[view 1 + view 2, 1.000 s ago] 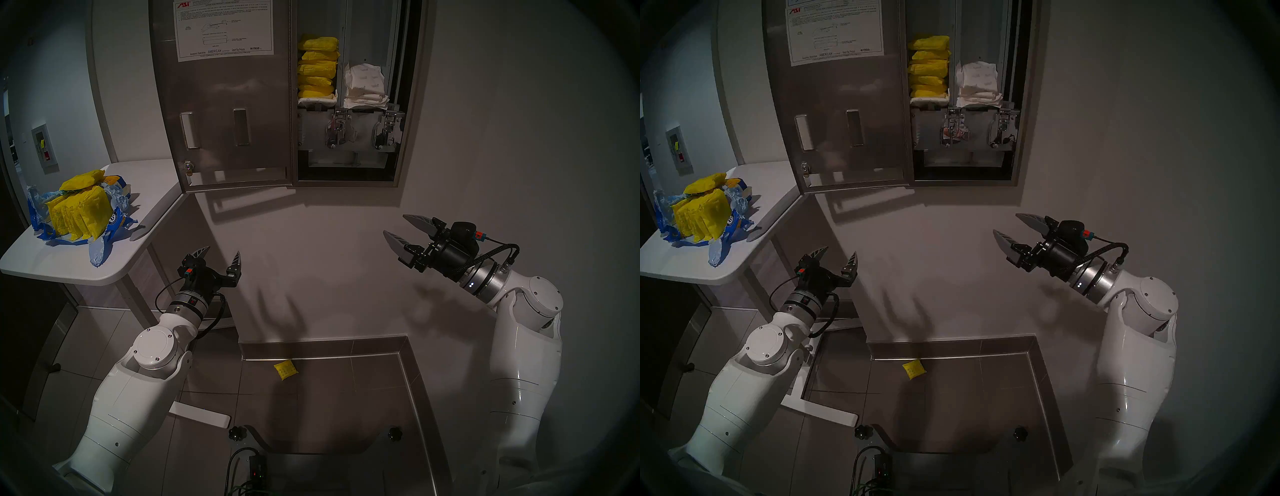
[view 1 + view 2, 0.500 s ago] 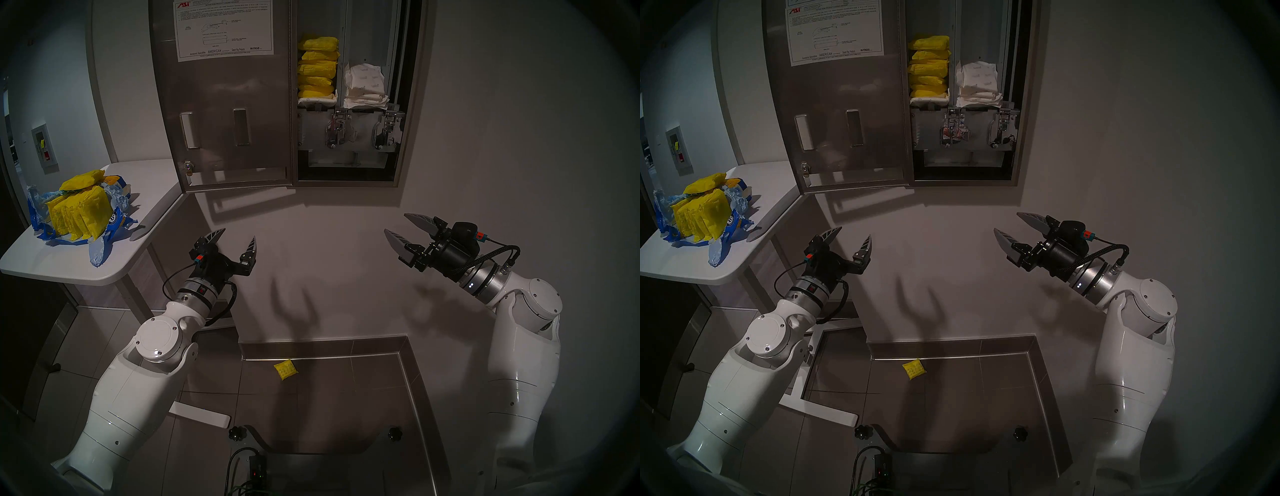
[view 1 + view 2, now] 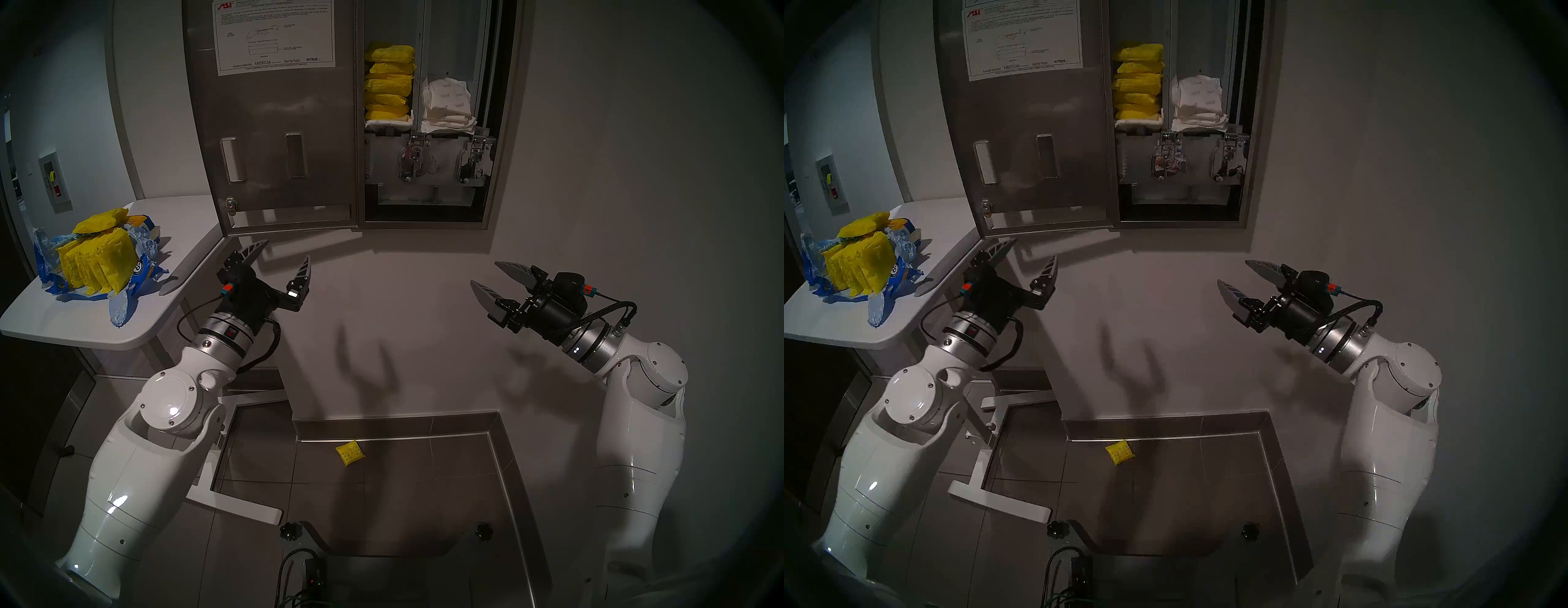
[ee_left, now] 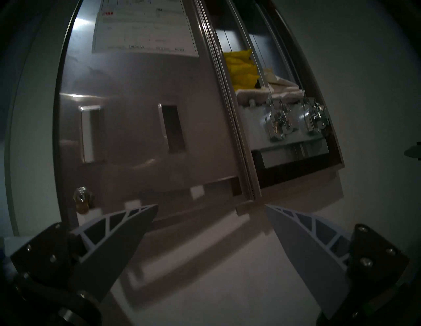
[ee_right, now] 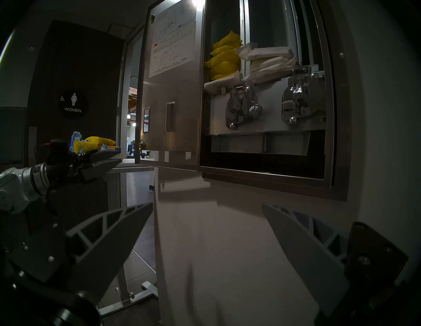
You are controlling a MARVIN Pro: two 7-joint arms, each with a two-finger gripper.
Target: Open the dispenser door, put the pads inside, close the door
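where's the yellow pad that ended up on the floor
In the head view, the stray yellow pad lies on the grey floor tiles near the wall's baseboard, low between the two arms and below the open dispenser.

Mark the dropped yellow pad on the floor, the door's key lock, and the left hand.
dropped yellow pad [image 3: 350, 453]: head left view, wrapper centre.
key lock [image 3: 230, 206]: head left view, lock body on the door's back.
left hand [image 3: 285, 254]: head left view, midway between its open fingertips.

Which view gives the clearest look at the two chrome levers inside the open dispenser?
The right wrist view: the chrome levers are large, sharp and face the camera there. Both head views show them small, under the stacked pads. The left wrist view shows them at a slant, blurred.
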